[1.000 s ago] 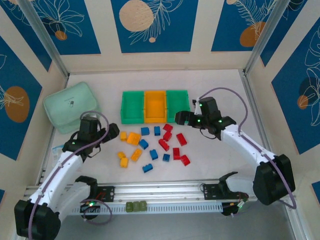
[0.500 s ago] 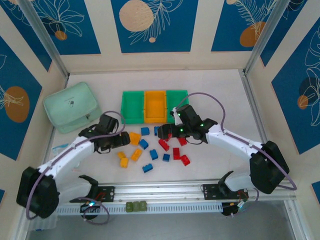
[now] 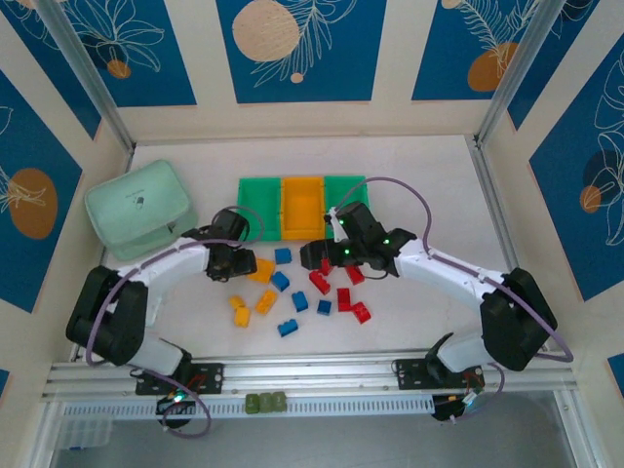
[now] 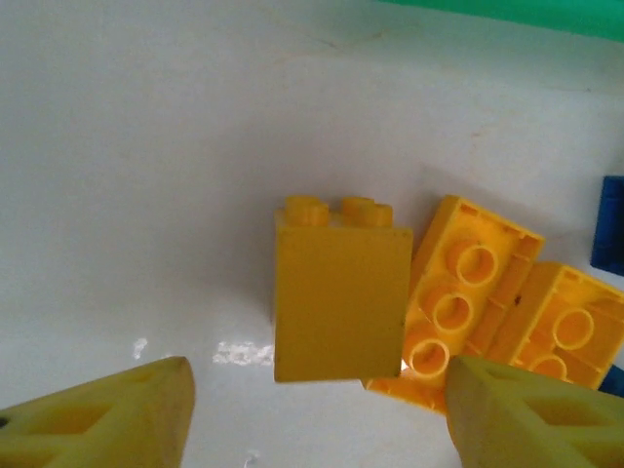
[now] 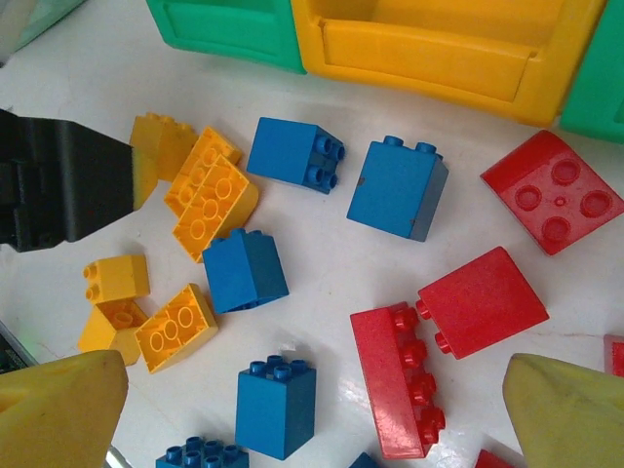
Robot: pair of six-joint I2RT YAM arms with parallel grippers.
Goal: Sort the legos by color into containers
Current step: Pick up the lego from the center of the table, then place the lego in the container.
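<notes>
Yellow lego is straddled, untouched, by the parted left gripper for a pinch, while the right gripper is held wide over red and blue legos, containers just ahead.

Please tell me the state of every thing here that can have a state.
Left hand: open, fingers either side of yellow brick, not touching.
Right hand: open, empty.
Yellow brick: on table, not gripped.
Other bricks: loose on table.
Left green bin: empty.
Orange bin: empty.
Right green bin: partly hidden, looks empty.
Mint box: looks shut.
</notes>
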